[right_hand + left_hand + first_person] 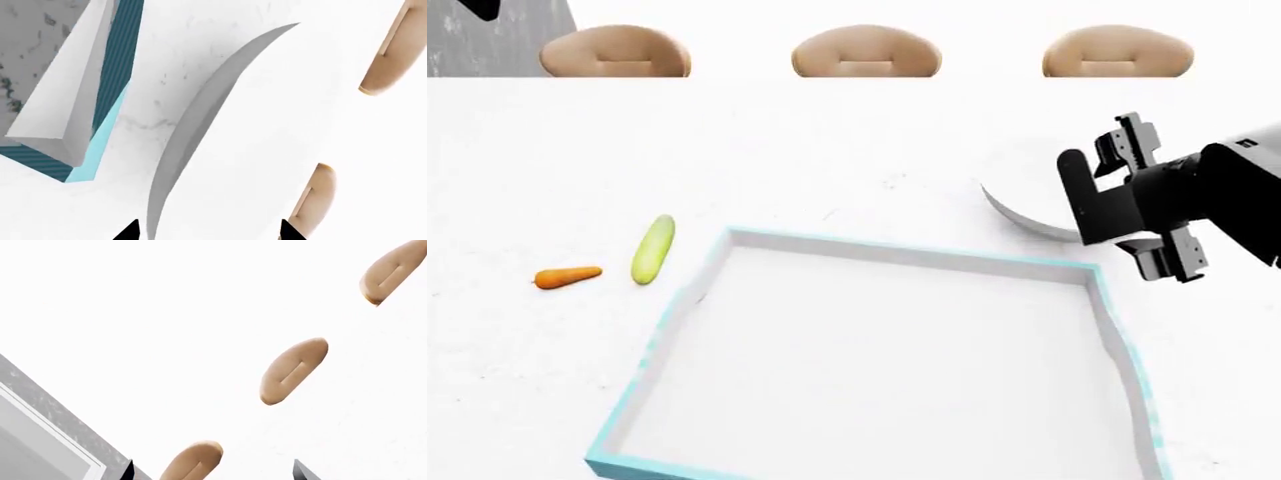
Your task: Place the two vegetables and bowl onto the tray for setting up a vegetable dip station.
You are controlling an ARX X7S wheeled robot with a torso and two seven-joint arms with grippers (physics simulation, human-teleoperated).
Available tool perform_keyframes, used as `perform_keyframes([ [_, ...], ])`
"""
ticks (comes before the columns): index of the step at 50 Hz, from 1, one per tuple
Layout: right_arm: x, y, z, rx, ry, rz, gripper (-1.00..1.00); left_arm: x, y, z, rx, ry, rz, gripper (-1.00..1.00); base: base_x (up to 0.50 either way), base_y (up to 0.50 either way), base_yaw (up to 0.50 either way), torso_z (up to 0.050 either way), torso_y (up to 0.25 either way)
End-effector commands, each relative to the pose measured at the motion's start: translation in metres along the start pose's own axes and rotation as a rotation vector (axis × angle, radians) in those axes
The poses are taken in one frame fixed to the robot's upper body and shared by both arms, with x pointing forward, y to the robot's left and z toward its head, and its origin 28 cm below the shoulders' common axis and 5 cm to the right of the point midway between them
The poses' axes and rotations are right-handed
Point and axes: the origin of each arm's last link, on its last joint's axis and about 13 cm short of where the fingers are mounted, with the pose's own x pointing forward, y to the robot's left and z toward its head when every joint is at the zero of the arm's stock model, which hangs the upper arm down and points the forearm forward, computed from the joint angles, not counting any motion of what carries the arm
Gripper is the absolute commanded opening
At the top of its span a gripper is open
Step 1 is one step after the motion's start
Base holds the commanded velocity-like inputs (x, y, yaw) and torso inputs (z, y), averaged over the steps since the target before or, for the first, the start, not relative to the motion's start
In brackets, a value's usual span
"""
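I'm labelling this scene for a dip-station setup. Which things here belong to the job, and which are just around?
Belong to the job:
carrot
cucumber
bowl, by the right gripper
tray

Just around:
three tan chairs beyond the far edge of the white table

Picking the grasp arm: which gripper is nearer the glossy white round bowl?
Right. The right gripper hovers at the glossy white round bowl, over its rim. The left gripper is outside the head view, so its position is unclear.
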Motion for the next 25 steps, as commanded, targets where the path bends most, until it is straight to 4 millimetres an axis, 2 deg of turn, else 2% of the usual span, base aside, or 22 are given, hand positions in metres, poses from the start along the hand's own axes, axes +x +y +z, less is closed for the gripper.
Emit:
perform_keyframes([
  [1, 0.015, 0.011, 0.002, 0.024, -0.021, -0.013, 1.00, 0.002, 0.000, -0.001, 0.003, 0.001, -0.001, 1.00, 0.00, 0.00, 0.00, 0.000, 0.000],
  [18, 0.025, 0.015, -0.010, 0.076, 0.040, -0.022, 1.00, -0.002, 0.000, -0.002, 0.000, 0.006, 0.007, 1.00, 0.00, 0.00, 0.00, 0.000, 0.000],
  [23, 0.030, 0.018, -0.008, 0.087, 0.034, -0.017, 1.00, -0.002, 0.000, -0.003, -0.001, 0.006, 0.008, 1.00, 0.00, 0.00, 0.00, 0.000, 0.000],
  [24, 0.030, 0.018, -0.007, 0.085, 0.030, -0.015, -1.00, -0.002, 0.000, -0.003, -0.001, 0.006, 0.007, 1.00, 0.00, 0.00, 0.00, 0.000, 0.000],
  [25, 0.030, 0.018, -0.007, 0.093, 0.022, -0.017, -1.00, -0.003, 0.000, -0.002, -0.001, 0.005, 0.009, 1.00, 0.00, 0.00, 0.00, 0.000, 0.000],
])
